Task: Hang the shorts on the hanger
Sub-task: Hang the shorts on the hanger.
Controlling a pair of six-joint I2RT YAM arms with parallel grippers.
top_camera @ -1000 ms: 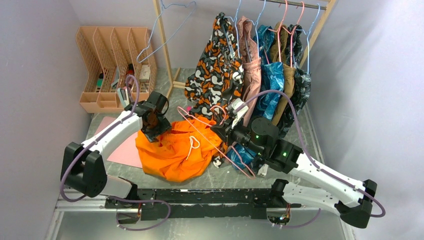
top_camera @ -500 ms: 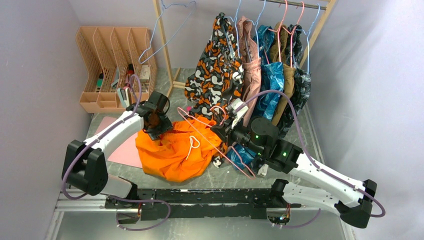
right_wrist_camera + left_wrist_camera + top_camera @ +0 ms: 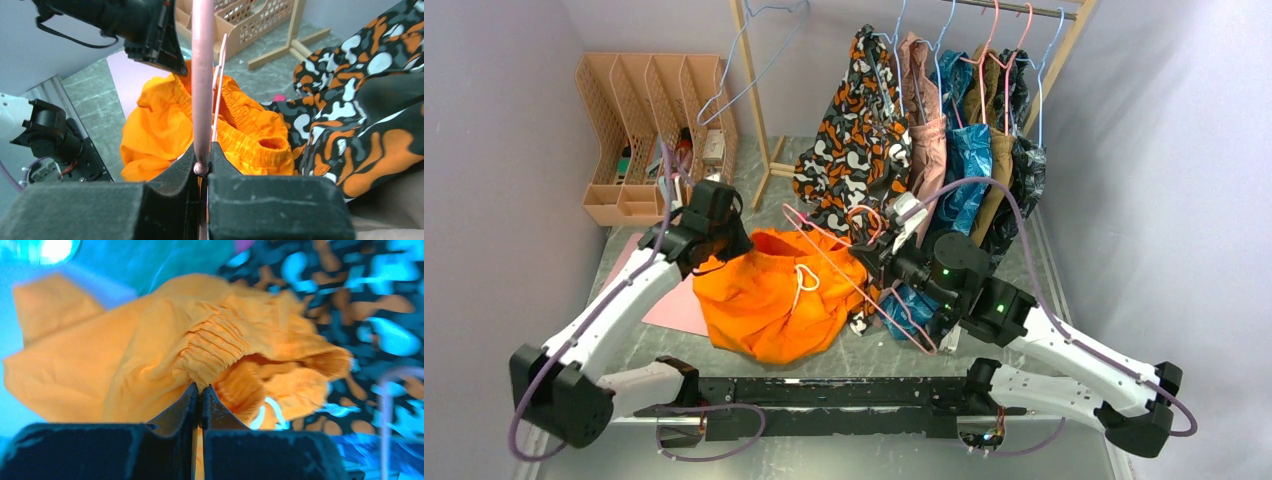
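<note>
shorts [image 3: 769,300]: one pair, plain orange, heaped on the grey table [image 3: 824,160] between the two arms, left of centre in the top view. its left edge overlaps one pink sheet [image 3: 664,300] lying flat on the table. gathered waistband [image 3: 215,347] is raised at the pile's upper left corner. one white drawstring [image 3: 804,285] loop shows on top of the pile.

left gripper [image 3: 200,390]: one, fingers clenched on a fold of the waistband, no gap visible between the tips in the left wrist view.

hanger [image 3: 202,75]: one, thin pink wire. in the top view it runs as a slanted line from the upper edge of the shorts down toward the right arm, crossing the shorts' right side. whether the wire passes inside the waistband cannot be told.

right gripper [image 3: 202,152]: one, fingers clamped on the pink wire, which stands up between the tips in the right wrist view.

wooden rack [image 3: 749,100]: one, at the far side of the table. one light-blue hanger [image 3: 754,60] hangs bare at its left. five garments counted on the rail at right, the leftmost an orange-black-white patterned garment [image 3: 854,130] that reaches down just beside the shorts.

organiser [image 3: 649,100]: one, peach, four slots, at far left, with small items inside too small to identify.
</note>
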